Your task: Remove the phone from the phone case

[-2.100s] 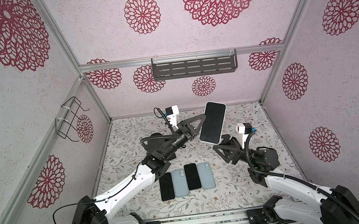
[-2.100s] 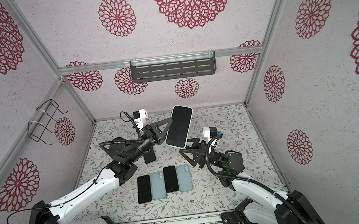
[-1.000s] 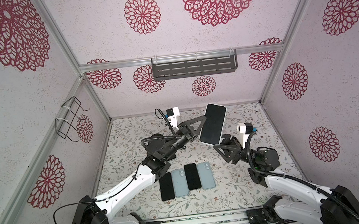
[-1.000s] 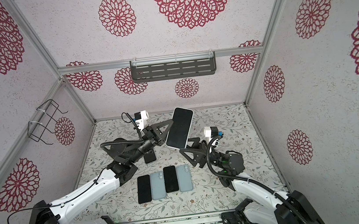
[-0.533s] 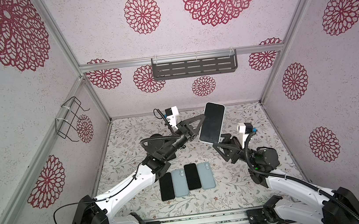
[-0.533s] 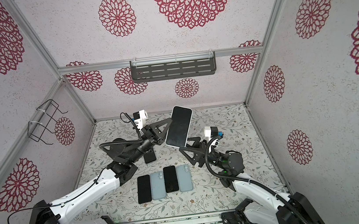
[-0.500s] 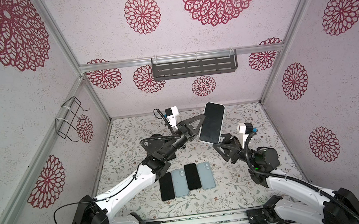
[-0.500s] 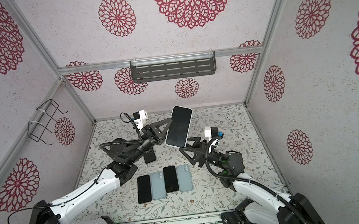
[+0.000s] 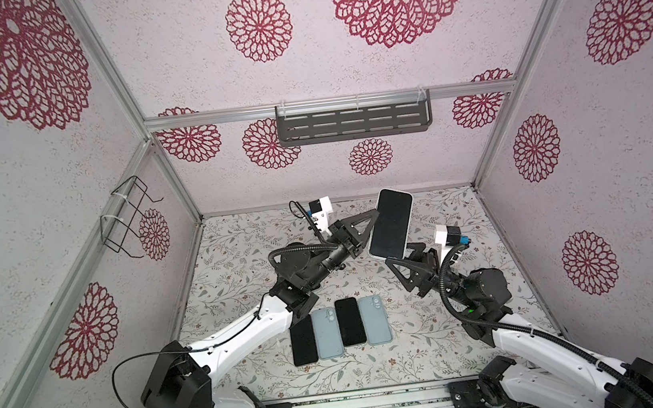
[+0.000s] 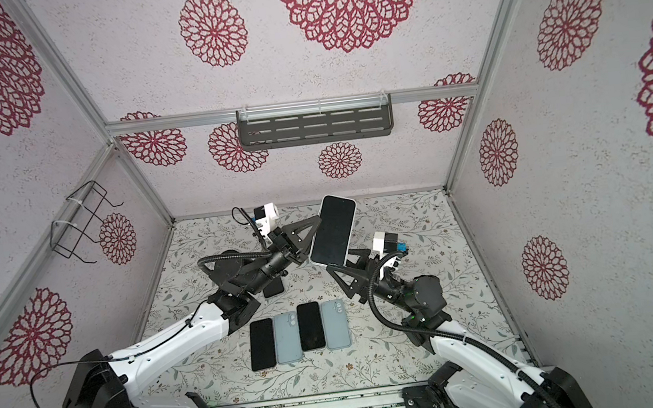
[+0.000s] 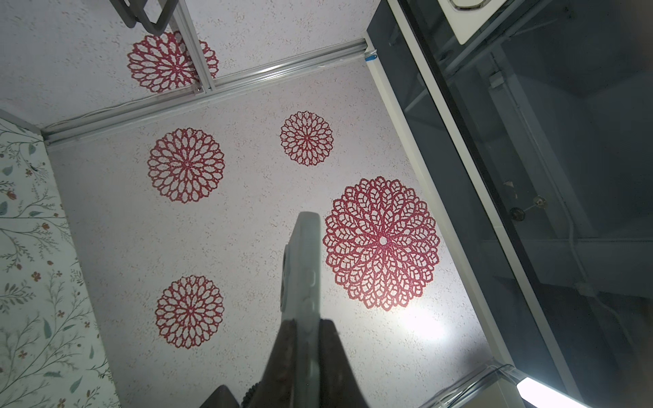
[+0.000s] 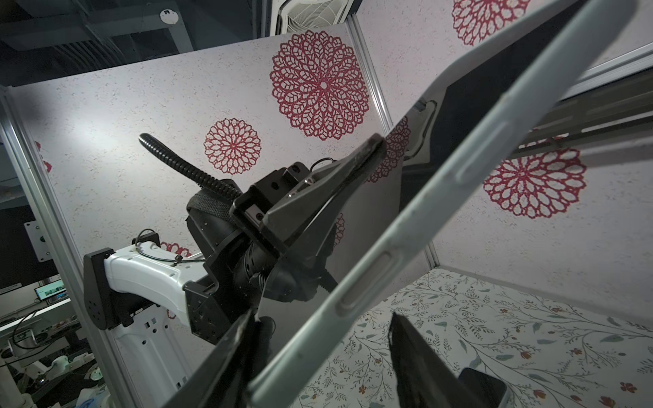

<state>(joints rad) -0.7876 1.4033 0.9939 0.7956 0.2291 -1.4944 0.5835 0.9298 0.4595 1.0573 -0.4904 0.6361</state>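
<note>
Cased phone (image 9: pixel 390 223) (image 10: pixel 333 229) is being held in the air over the far half of the floral table (image 9: pixel 239 265). It is being kept tilted, with the dark screen being shown to both top views. Phone is being carried inside the pale grey-blue phone case (image 11: pixel 304 268); not yet taken out.

Left gripper (image 9: pixel 372 227) (image 10: pixel 314 231): pads (image 11: pixel 332 346) are being pressed together on the phone's long edge, the one nearer the left arm. In the left wrist view the case edge with its button bumps is being seen running straight out from between them, camera bump to one side.

Right gripper (image 9: pixel 401 253) (image 10: pixel 341 260) (image 12: pixel 319 316): jaws are being held spread at the phone's lower end, straddling it, with the buttoned case edge passing between them.
- Back-side finger (image 12: pixel 410 353) is being kept clear of the case; table is being seen through the gap.
- Screen-side finger (image 12: pixel 233 349) is being held close against the glass; contact there cannot be told.

Nothing is being pinched by this gripper.

Row of phones and cases (image 9: pixel 340 331) (image 10: pixel 300 333) is lying flat near the table's front edge, well below and apart from the held phone: dark screen, blue-grey back, dark screen, blue-grey back, side by side.

Loose dark phone (image 10: pixel 274 288) is being partly hidden under the left arm.
</note>
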